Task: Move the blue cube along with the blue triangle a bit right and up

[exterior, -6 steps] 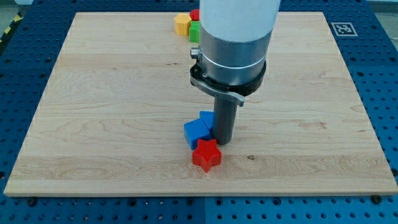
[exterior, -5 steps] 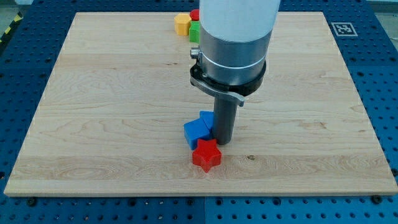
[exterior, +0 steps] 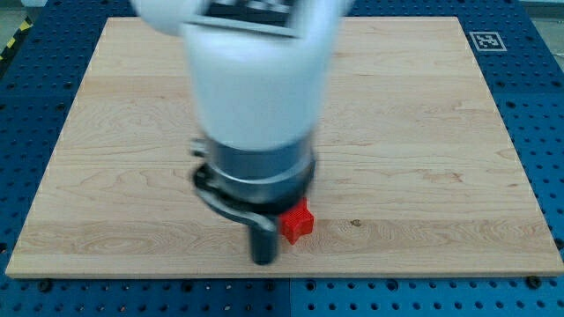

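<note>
My arm now fills the middle of the view and hides the blue cube and the blue triangle; neither shows. My tip [exterior: 263, 261] is down near the board's bottom edge, just left of and slightly below the red star-shaped block [exterior: 298, 223], a small gap apart from it. The arm body is motion-blurred.
The wooden board [exterior: 423, 132] lies on a blue pegboard table. A fiducial marker [exterior: 486, 40] sits at the board's top right corner. The yellow, green and red blocks seen earlier at the top are hidden behind the arm.
My arm has swung left and toward the view's bottom; the tip went from right of the blue blocks to below-left of the red star. The blue blocks are now hidden.
</note>
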